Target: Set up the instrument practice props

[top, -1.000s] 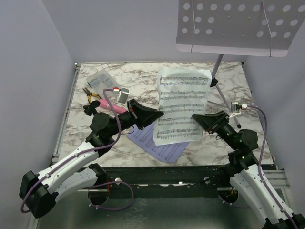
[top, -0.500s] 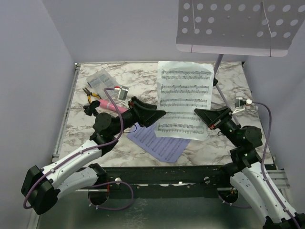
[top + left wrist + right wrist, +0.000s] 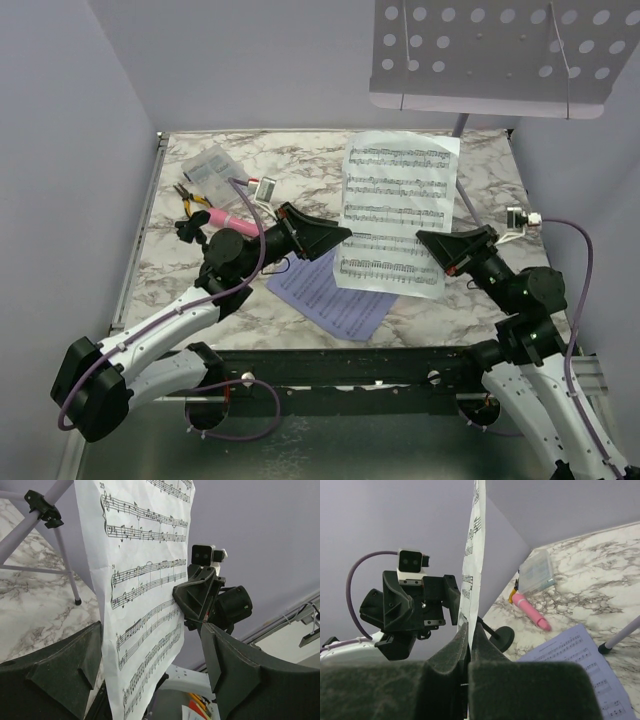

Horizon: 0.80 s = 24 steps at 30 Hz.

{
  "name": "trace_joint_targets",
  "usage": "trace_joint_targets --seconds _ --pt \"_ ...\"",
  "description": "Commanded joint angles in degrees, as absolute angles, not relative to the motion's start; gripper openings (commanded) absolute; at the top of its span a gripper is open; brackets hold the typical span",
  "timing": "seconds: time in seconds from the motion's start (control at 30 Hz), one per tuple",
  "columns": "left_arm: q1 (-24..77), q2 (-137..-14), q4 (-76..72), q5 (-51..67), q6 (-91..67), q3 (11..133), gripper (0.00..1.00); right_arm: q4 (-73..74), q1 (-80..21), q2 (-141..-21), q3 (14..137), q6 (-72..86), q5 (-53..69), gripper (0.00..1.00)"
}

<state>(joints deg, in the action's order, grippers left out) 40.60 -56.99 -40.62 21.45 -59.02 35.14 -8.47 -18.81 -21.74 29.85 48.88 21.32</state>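
The right gripper (image 3: 428,243) is pinching the sheet (image 3: 395,215) by its lower right edge, holding it upright in the air over the middle of the worktop (image 3: 280,160). The left gripper (image 3: 335,240) is standing released, its jaws spread wide on either side of the sheet's lower left edge. A second page (image 3: 330,295) is lying flat near the near edge. The mic (image 3: 232,222) is lying toward the left edge, with the mic stand (image 3: 503,638) just beside it. The desk (image 3: 490,55) is sitting on its tripod (image 3: 42,507) at the far right corner. The box (image 3: 212,165) and pliers (image 3: 190,198) are lying at the far left corner.
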Motion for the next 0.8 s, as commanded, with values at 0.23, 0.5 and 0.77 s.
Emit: trace_joint_targets --seconds 0.23,0.5,0.77 --pt "36.9 -58.0 -41.5 24.2 -58.3 40.2 0.81 -1.6 -19.1 -31.4 40.5 34.9 28.4 0.00" --pt "36.7 -66.1 -41.5 28.2 -57.4 53.4 0.81 4.6 -19.1 -38.6 58.8 25.9 29.9 0.00" --pt "35.9 -73.8 -40.4 24.9 -57.4 66.5 0.88 11.0 -19.1 -48.4 76.6 22.0 7.3 0.01"
